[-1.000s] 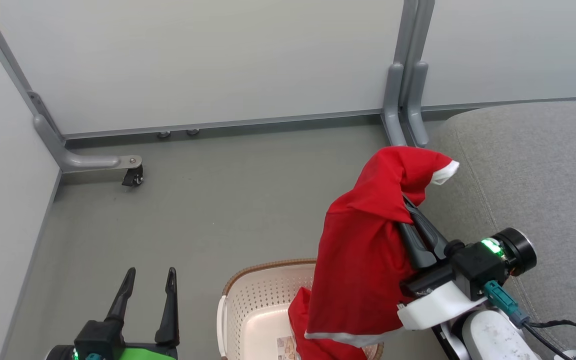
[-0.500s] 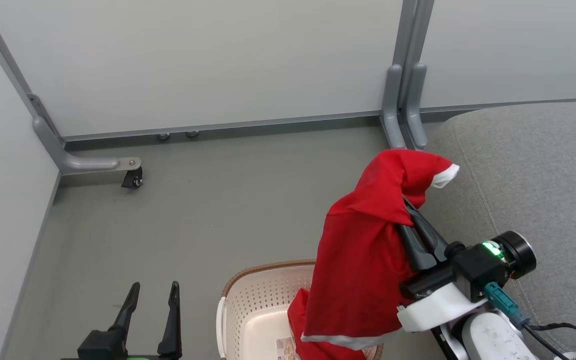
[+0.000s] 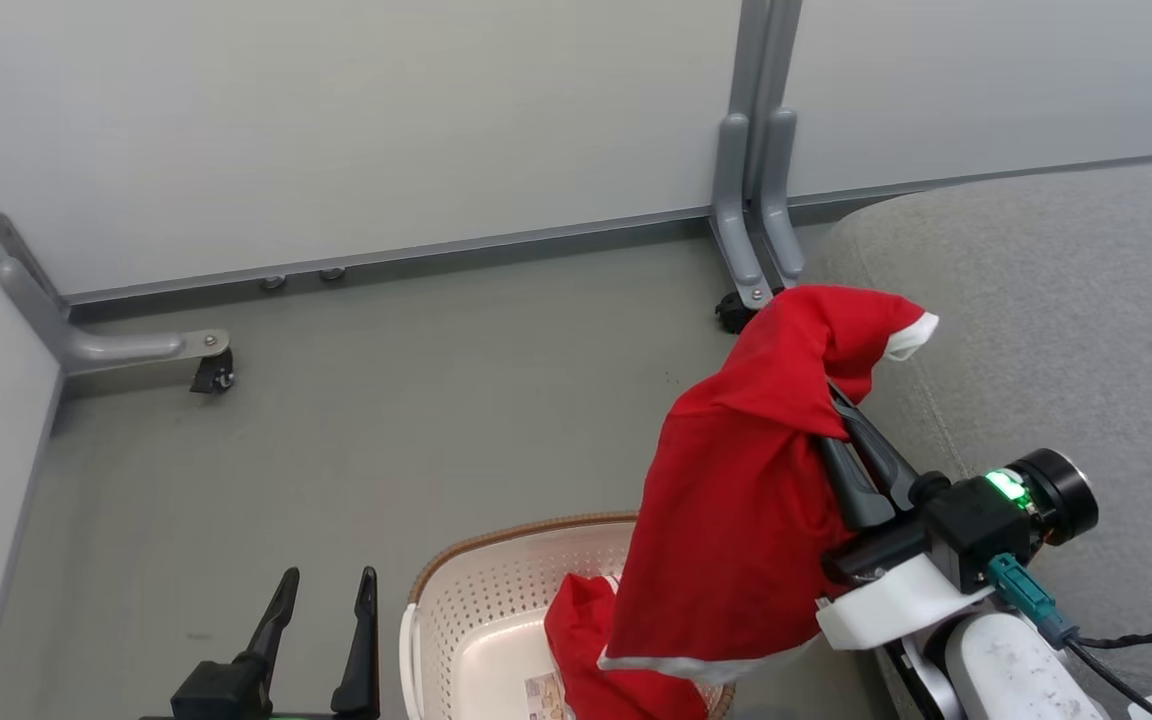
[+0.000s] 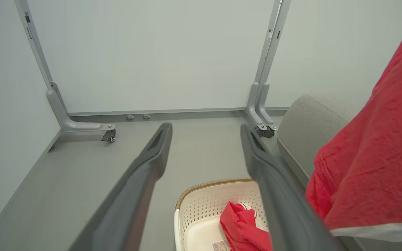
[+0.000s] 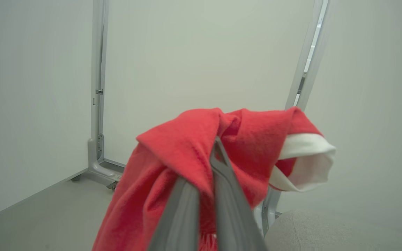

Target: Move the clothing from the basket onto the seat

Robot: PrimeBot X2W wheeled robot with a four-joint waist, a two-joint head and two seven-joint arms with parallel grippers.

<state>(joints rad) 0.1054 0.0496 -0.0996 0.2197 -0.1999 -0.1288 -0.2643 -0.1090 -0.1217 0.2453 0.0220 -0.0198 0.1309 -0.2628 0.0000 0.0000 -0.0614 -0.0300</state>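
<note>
Grey floor [image 3: 386,420], pale partition panels [image 3: 336,130] on metal posts behind. We record the right tool [image 3: 836,410] closed tight on a red garment [image 3: 736,500]: both fingers are pressed together with a fold of cloth pinched between them. From the right wrist, we see the fabric bunched over the fingertips and a white-trimmed cuff [image 5: 302,157] drooping to one side.

The garment hangs in the air from this grip. Its white-edged hem [image 3: 696,665] is over the right part of the basket [image 3: 476,600], and its upper end is at the edge of the seat [image 3: 1056,320]. We cannot tell whether the cuff touches the cushion.

A second red garment [image 3: 586,640] lies crumpled inside the basket, toward its right side. The basket stands on the floor just beside the seat.

The left tool [image 3: 329,580] is spread wide and holds nothing. It sits over the floor left of the basket, well apart from both garments.
</note>
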